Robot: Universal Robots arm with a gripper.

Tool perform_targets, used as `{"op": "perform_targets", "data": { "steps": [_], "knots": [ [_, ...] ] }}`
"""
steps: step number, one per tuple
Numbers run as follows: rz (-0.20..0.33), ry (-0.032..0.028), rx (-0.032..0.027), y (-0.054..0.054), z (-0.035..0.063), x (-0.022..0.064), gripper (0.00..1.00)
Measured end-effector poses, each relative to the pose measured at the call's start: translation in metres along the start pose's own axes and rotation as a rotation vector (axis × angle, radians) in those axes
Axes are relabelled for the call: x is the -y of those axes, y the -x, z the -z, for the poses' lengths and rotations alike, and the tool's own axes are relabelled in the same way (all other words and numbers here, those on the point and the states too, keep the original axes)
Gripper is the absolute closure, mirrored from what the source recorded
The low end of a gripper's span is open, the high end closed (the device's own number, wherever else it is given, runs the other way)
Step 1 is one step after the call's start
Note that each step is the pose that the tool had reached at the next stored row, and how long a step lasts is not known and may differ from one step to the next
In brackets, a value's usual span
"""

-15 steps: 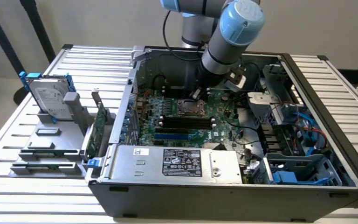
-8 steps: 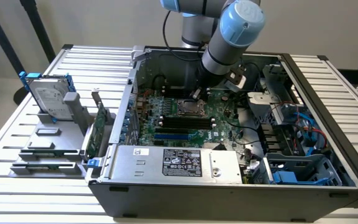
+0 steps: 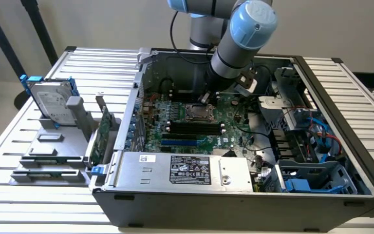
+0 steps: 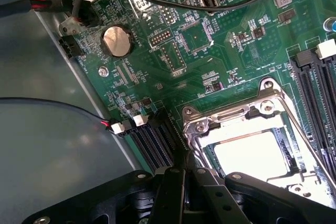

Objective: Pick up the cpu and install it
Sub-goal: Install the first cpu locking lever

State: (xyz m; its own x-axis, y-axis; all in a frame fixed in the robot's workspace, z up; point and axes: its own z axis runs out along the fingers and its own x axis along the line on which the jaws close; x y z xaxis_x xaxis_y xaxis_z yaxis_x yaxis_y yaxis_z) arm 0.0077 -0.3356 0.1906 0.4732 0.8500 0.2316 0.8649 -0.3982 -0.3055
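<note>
- Exterior view: the gripper hangs inside the open computer case, just at twelve o'clock of the CPU socket on the motherboard; hard drive stands outside.
- Wrist view: jaws clenched, nothing visibly between them; the cpu lies in the socket frame, beside the gripper.

In the exterior view the arm, cut off at the picture's upper edge, hides part of the motherboard. In the wrist view, glare washes out the socket centre, its far side cropped.
</note>
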Motion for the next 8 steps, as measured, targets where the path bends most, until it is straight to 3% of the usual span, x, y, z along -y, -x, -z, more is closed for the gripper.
{"op": "perform_targets", "data": {
  "steps": [8],
  "knots": [
    [-0.003,-0.0120,0.0003,0.0032,0.0011,0.0052,0.89]
  ]
}}
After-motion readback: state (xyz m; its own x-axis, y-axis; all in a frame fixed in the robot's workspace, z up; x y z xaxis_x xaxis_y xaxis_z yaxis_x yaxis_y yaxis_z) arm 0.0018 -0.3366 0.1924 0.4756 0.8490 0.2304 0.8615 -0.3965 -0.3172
